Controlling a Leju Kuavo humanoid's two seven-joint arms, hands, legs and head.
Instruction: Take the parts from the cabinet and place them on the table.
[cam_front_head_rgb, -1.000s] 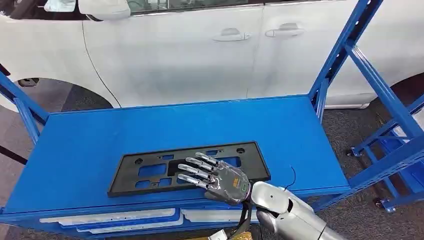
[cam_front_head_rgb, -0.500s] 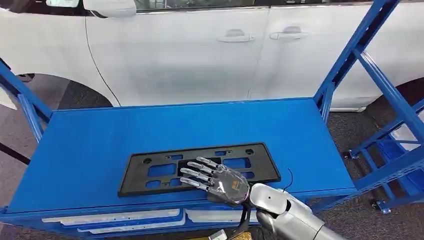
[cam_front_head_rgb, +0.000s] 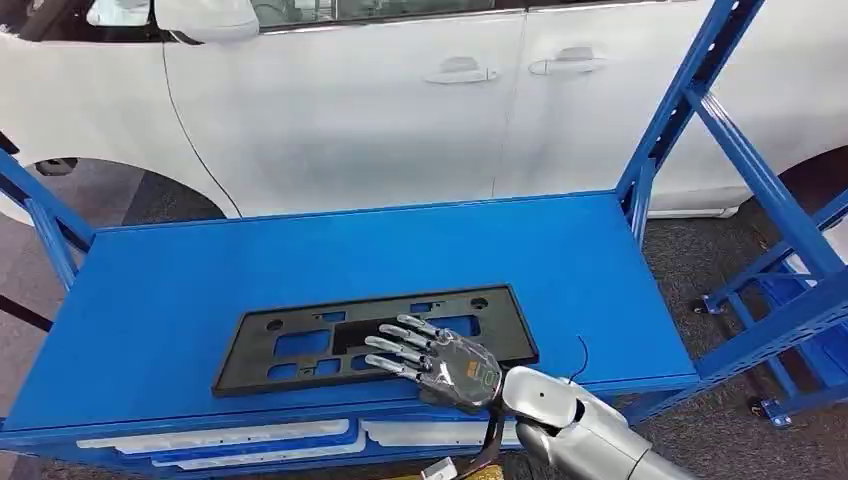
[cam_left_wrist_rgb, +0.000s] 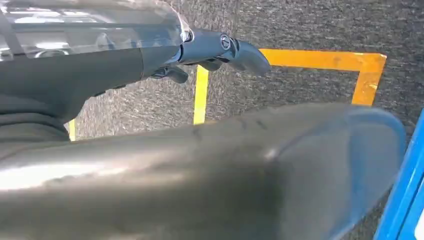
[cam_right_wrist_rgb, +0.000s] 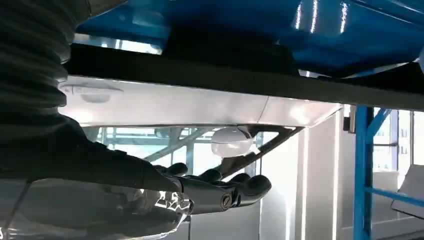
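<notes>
The black licence-plate bracket (cam_front_head_rgb: 375, 338) lies flat on the blue table (cam_front_head_rgb: 170, 290), near its front edge. The right hand (cam_front_head_rgb: 437, 358) hovers over the bracket's middle with fingers spread, holding nothing. The step looks like lowering the open hand towards the bracket: lifting straight up would avoid dragging the thin panel toward the edge. The left hand (cam_left_wrist_rgb: 220, 47) is released.

We count one black license plate frame (cam_front_head_rgb: 375, 338) on one blue table (cam_front_head_rgb: 300, 260), one white car (cam_front_head_rgb: 400, 100), two door handles (cam_front_head_rgb: 461, 71).
</notes>
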